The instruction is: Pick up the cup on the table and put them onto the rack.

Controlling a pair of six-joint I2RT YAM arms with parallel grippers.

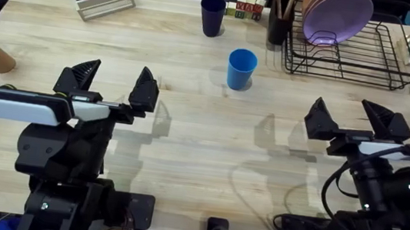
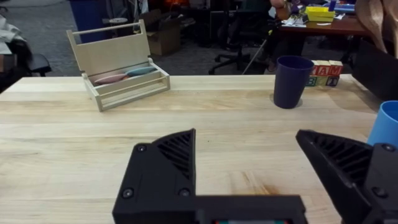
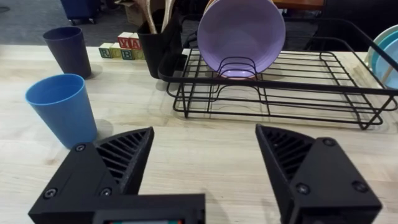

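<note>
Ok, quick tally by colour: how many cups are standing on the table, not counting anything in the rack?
Light blue cup: 1
Dark navy cup: 1
Teal cup: 1
Total: 3, all upright on the table, two left of the rack and one right of it.

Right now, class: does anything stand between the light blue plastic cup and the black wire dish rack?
Nothing visible does: bare wooden table lies between the light blue plastic cup and the black wire dish rack.
</note>
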